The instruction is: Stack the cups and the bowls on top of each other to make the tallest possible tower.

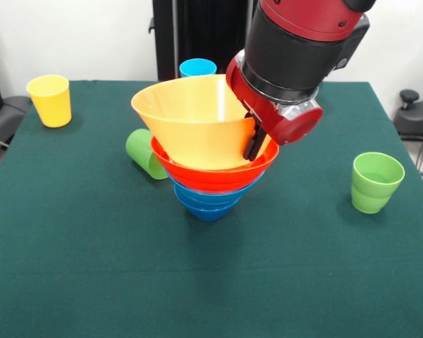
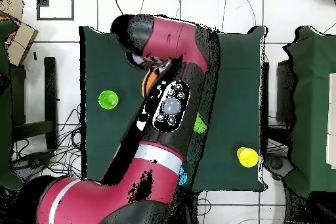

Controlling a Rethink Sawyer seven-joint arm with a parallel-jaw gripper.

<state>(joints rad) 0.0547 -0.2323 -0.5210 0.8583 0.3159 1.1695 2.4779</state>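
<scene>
Dead centre on the green surface point(image 1: 70, 267) stands the tower point(image 1: 210, 172), a flared pile of nested bowls: blue bowls point(image 1: 208, 201) at the bottom, an orange-red bowl point(image 1: 215, 176) sitting in them, and a big yellow-orange bowl point(image 1: 194, 123) on top, tilted so its mouth leans toward ten o'clock and it is not seated level in the one beneath. The pincer point(image 1: 256, 144) comes in from one o'clock on the red and black arm point(image 1: 296, 49), its dark fingers point(image 1: 254, 146) pressed on the right-hand wall of the yellow-orange bowl, one inside the rim; it looks clamped on that wall, and the outer finger is in plain view against its outside. Just at nine o'clock from the tower a green cup point(image 1: 146, 153) lies on its side, touching or nearly touching the orange-red rim. Behind the tower at twelve o'clock a light blue cup point(image 1: 197, 67) stands upright, only its rim showing. Out at ten o'clock, well apart, a yellow cup point(image 1: 50, 100) stands upright near the far left corner. At three o'clock, well apart, a second green cup point(image 1: 376, 182) stands upright. From overhead the arm point(image 2: 164, 110) covers most of the pile, with a sliver of orange point(image 2: 146, 82) peeking out beside it.
</scene>
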